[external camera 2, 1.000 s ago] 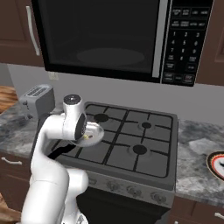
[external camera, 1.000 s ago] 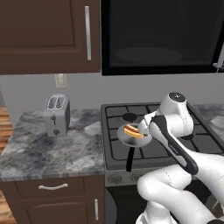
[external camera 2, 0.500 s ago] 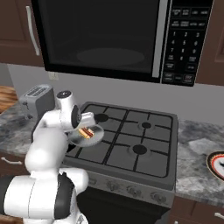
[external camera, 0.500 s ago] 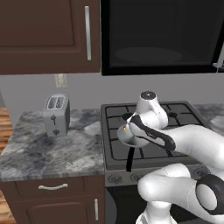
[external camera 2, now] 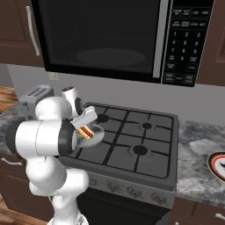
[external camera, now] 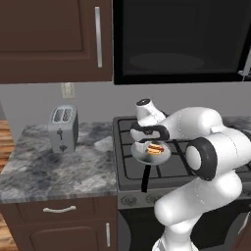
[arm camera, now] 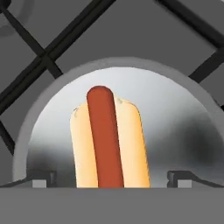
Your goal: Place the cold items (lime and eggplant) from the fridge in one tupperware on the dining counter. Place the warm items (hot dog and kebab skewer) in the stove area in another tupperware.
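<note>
End effector sits directly above the hot dog, its two dark fingertips spread wide, one on each side of the bun and clear of it; nothing is pinched. In the hand view the hot dog lies lengthwise between the tips, red sausage in a pale bun, resting in a round grey pan whose rim arcs around it, with black stove grates showing beyond the rim. In the left base view the pan stands on the front left burner of the stove, its dark handle pointing out over the front edge; the hot dog lies inside the pan, partly covered by the end effector hanging just over it. The right base view gives the same arrangement from the other side: hot dog in the pan, end effector tilted above it, the bent white arm in front. A toaster stands on the grey stone surface left of the stove, well apart from the pan. A black microwave hangs above the stove. On the surface right of the stove, a round plate lies cut off by the frame edge.
</note>
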